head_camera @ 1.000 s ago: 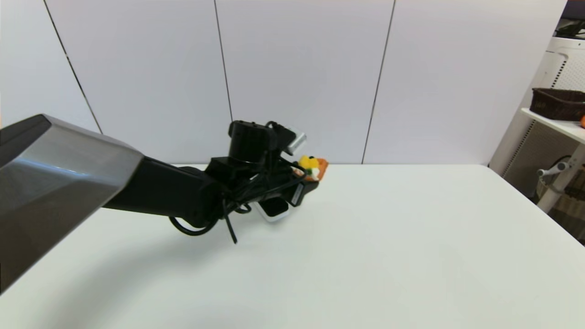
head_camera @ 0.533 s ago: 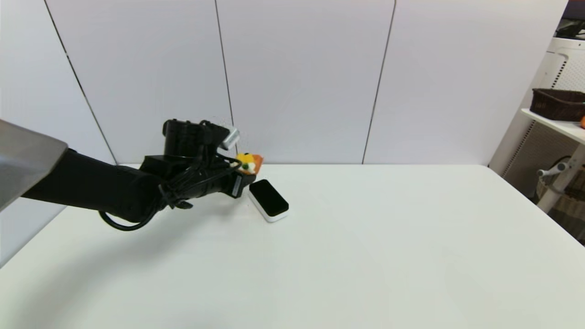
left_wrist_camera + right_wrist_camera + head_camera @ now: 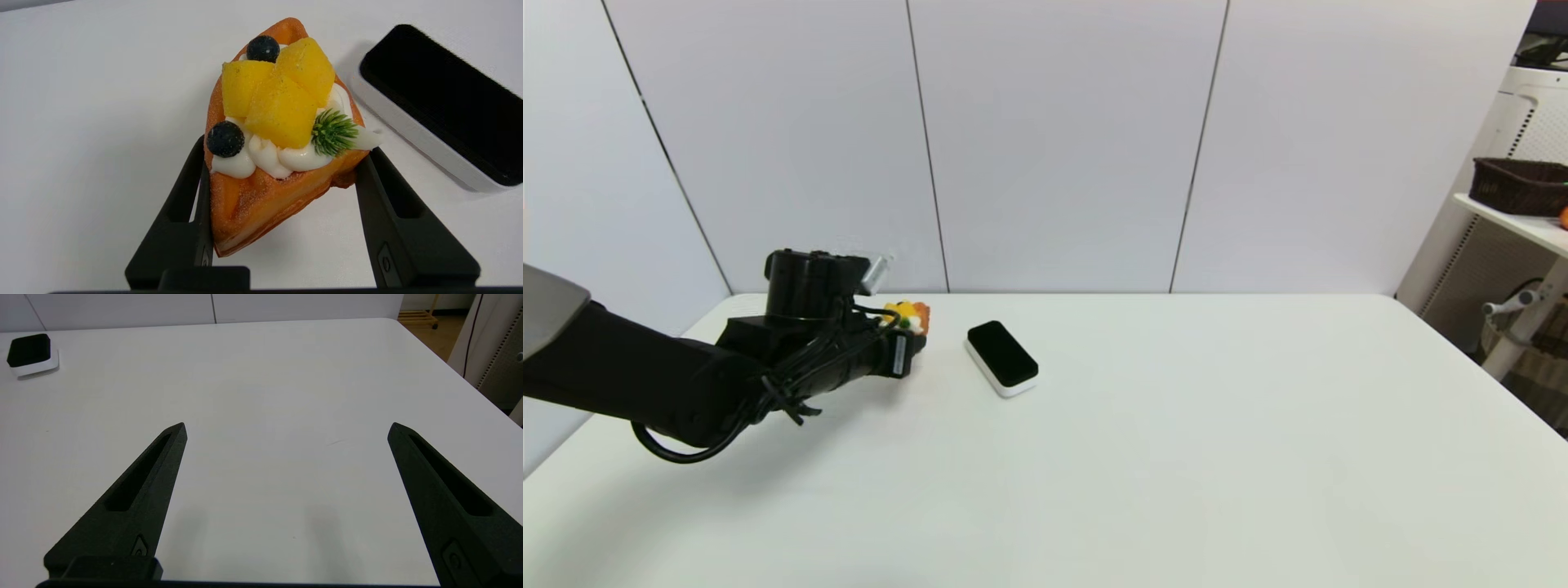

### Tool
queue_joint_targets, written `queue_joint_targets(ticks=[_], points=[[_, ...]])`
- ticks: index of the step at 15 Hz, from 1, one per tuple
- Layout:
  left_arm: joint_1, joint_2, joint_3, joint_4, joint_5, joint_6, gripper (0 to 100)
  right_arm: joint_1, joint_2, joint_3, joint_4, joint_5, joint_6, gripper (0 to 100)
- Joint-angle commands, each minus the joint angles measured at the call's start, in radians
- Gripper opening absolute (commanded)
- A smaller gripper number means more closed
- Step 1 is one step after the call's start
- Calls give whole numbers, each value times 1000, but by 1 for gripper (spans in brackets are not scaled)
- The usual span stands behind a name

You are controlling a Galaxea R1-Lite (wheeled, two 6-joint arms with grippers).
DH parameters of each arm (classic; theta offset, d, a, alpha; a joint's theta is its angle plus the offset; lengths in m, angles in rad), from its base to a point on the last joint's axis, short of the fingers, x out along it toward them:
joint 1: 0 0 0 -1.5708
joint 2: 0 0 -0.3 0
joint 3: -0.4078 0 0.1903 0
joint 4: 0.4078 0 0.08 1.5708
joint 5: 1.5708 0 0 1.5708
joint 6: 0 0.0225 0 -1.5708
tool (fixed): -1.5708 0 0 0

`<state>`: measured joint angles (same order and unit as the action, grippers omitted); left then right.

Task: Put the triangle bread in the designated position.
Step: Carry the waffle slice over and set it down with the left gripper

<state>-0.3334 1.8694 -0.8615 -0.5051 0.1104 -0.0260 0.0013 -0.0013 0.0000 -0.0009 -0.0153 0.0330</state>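
Left gripper [image 3: 282, 163]: fingers [image 3: 186, 196] clamped on sides of bread [image 3: 278, 134], wide end toward wrist, tip pointing away. Bread low over table [image 3: 1176, 425], just left of black-topped block [image 3: 1002, 358], not touching it; contact with table unclear. Left arm reaches in from left, forearm roughly level. Right gripper [image 3: 286, 428]: fingers spread wide, holding nothing, over bare table well right of block.

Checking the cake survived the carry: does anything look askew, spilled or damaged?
Nothing is spilled or damaged. The triangle bread sits tilted in the left hand, toppings intact, beside the black-topped block. The right hand is open over bare table.
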Motion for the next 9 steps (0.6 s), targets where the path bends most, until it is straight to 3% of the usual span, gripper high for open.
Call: queue_joint_targets(ticks=[1,5,9], points=[[-12,2,73,-64,58,-91,0,0,1,0,-1,0,-1,100],[-26,1,104,-70,118,-117,0,0,1,0,-1,0,-1,100],[-56,5,127,-70,120,-163,0,0,1,0,1,0,-1,100]])
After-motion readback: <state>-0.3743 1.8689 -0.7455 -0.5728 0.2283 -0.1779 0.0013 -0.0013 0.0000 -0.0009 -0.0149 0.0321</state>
